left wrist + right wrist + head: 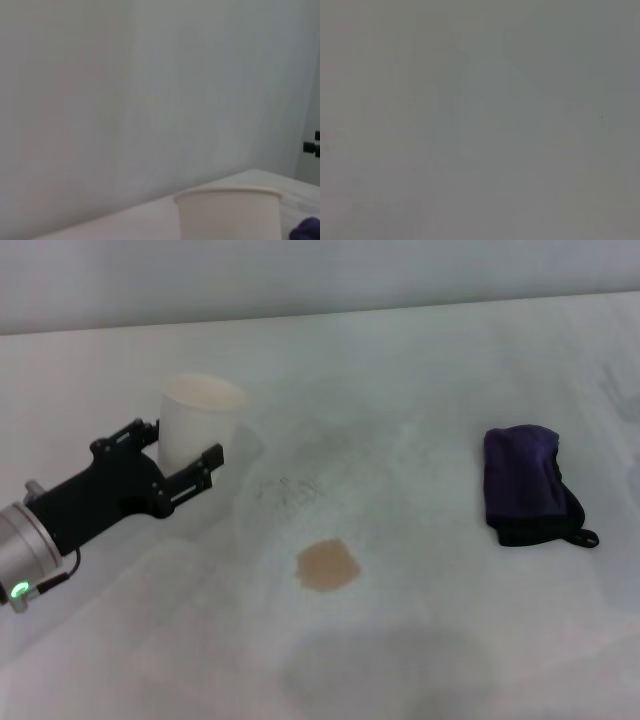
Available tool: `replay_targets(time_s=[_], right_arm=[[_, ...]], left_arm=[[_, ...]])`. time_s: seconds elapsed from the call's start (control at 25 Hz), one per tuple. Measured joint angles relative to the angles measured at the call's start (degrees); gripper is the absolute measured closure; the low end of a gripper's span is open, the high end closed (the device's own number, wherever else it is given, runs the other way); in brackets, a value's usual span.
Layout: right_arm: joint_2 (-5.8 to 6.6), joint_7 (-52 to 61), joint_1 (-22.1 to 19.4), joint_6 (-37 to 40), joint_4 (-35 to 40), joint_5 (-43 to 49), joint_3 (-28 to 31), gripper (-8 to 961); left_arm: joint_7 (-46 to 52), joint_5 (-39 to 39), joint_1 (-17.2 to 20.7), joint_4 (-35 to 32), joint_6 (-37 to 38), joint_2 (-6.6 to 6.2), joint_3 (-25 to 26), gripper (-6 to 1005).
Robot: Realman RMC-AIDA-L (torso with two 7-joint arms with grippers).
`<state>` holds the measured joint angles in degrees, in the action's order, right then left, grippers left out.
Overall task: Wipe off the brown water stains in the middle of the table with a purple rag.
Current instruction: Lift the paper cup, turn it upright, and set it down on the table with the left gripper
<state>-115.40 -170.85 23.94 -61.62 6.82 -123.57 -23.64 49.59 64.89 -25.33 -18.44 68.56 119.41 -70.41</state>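
Observation:
The brown water stain [327, 565] is a small light-brown square blotch in the middle of the white table [430, 360]. The purple rag [525, 485] lies folded to its right, with a black edge and loop; a corner of it shows in the left wrist view [306, 229]. My left gripper [183, 443] is at the left, up and left of the stain. Its black fingers [207, 466] sit on both sides of a white paper cup [203, 408] and close against it. The cup is upright and its upper part shows at the lower right of the left wrist view [230, 212]. My right gripper is out of view.
Faint grey speckled smudges [290, 490] lie between the cup and the stain. A soft grey shadow [390, 665] falls on the table's near part. A pale wall [300, 275] runs behind the table's far edge. The right wrist view shows only plain grey.

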Motion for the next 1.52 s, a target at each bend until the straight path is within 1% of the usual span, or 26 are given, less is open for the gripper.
replay_targets(time_s=[0.24, 0.4, 0.6, 1.12, 1.52], right_arm=[[-0.08, 0.0, 0.1, 0.0, -0.3, 0.0, 0.0, 80], [-0.28, 0.1, 0.5, -0.1, -0.7, 0.0, -0.5, 80], [-0.47, 0.9, 0.6, -2.5, -1.4, 0.0, -1.1, 81], [-0.49, 0.9, 1.2, -2.8, -3.0, 0.0, -0.8, 82], [-0.43, 1.0, 1.2, -2.4, -3.1, 0.0, -1.1, 83]], left_arm=[[-0.3, 0.1, 0.5, 2.8, -0.8, -0.15, -0.1, 273], [-0.4, 0.5, 0.9, 3.9, -2.8, -0.26, -0.3, 272], [-0.5, 0.9, 1.3, 4.6, -4.5, -0.1, -1.0, 272], [-0.6, 1.0, 2.2, 4.6, -7.2, -0.15, -7.2, 269], [-4.1, 0.4, 3.5, 3.7, -7.4, -0.07, -7.5, 267]])
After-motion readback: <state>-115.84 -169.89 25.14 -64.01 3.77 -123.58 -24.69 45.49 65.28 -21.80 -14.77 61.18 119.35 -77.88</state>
